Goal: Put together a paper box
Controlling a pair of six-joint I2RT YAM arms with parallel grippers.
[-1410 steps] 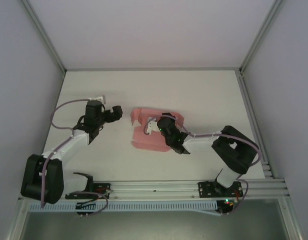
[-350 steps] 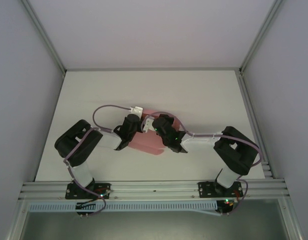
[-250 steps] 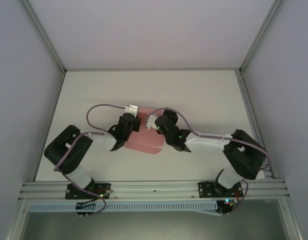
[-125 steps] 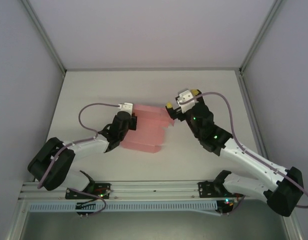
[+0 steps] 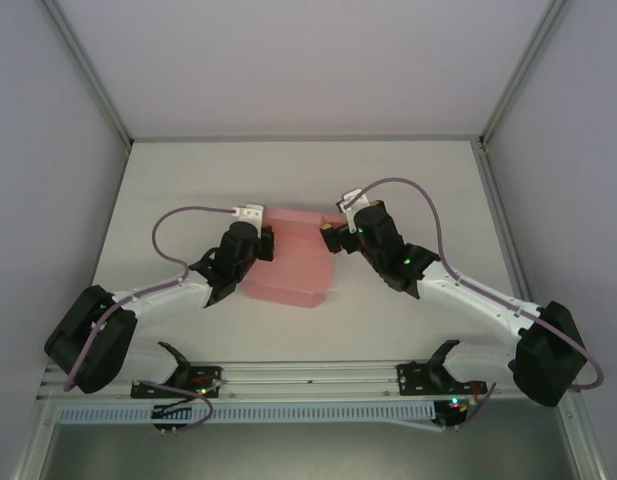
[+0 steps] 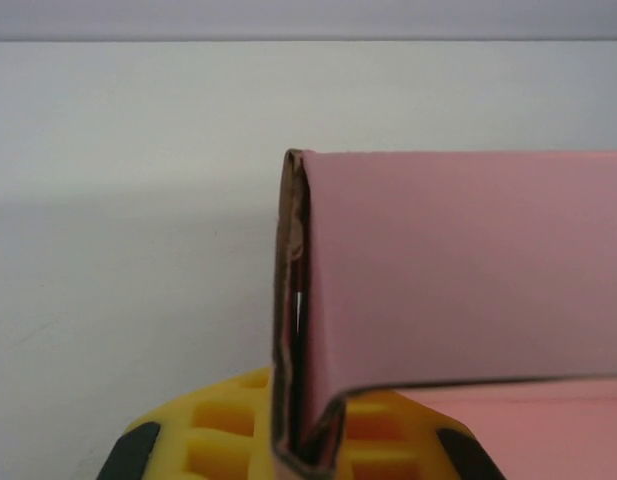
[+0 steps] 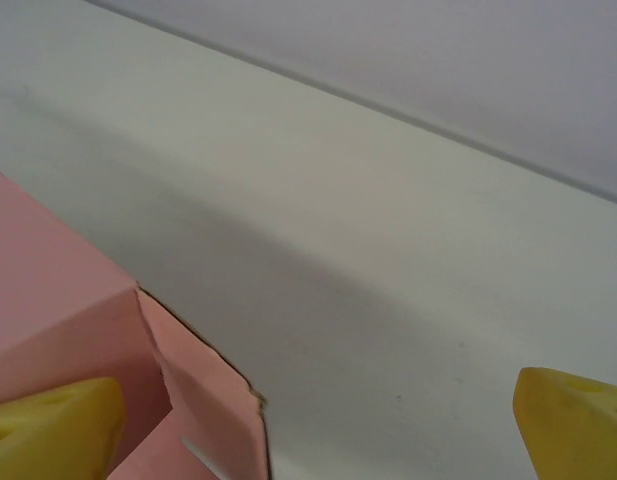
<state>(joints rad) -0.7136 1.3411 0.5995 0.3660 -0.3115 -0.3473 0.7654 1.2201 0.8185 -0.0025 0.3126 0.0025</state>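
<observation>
Left gripper [image 5: 261, 244] clamps the folded left edge of the paper box [image 5: 293, 265], which lies midway across the table [image 5: 418, 180]. My right gripper [image 5: 333, 234] is spread wide at the box's far right corner, with open room beyond both.

paper box [image 5: 288, 262]: L edge hidden under left gripper [image 5: 264, 245], top view; cut by R + btm frame edges, left wrist view.
right gripper [image 5: 333, 233]: jaws too small to read from above; pads [image 7: 573, 420] cut off at btm, wrist view.
</observation>
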